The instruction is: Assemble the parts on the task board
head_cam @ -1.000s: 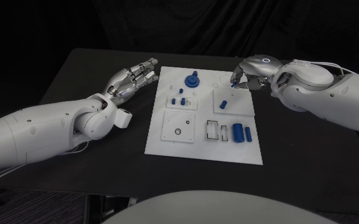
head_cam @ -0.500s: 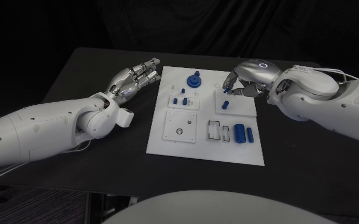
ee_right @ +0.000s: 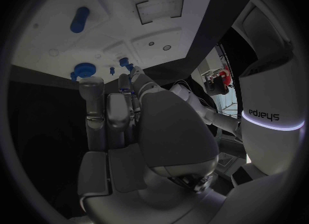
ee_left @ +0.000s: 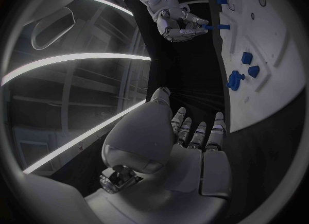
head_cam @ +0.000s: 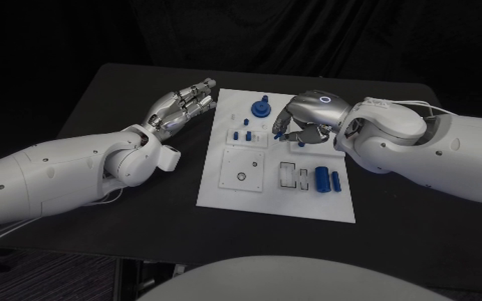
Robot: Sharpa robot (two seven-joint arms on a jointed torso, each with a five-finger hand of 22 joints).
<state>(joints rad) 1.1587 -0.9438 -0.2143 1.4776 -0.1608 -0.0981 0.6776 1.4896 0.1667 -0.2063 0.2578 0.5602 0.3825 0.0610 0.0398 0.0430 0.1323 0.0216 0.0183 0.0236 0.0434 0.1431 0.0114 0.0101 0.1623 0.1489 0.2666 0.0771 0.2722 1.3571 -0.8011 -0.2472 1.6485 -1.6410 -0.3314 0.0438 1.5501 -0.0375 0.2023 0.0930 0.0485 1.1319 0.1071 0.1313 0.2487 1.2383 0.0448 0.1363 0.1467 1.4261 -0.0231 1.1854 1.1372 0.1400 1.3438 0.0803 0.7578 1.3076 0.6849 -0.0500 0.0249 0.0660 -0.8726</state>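
Blue peg (ee_left: 218, 27) sits pinched in your right hand (head_cam: 301, 123) over the task board (head_cam: 271, 200), still being carried; next, align it with its socket. Left hand (head_cam: 181, 109) waits beside, fingers spread, empty.

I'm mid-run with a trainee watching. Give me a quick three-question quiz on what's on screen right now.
1. True or false: the left hand is holding a blue part.
2. What is the right hand pinching above the task board?
A. a small blue peg
B. a screwdriver
C. nothing
3. Fill in: the large blue cylinder lies flat on the task board, on the side nearer the robot's ___ arm.

Key: 1 false, it is open beside the board with nothing in it. 2 A. 3 right.
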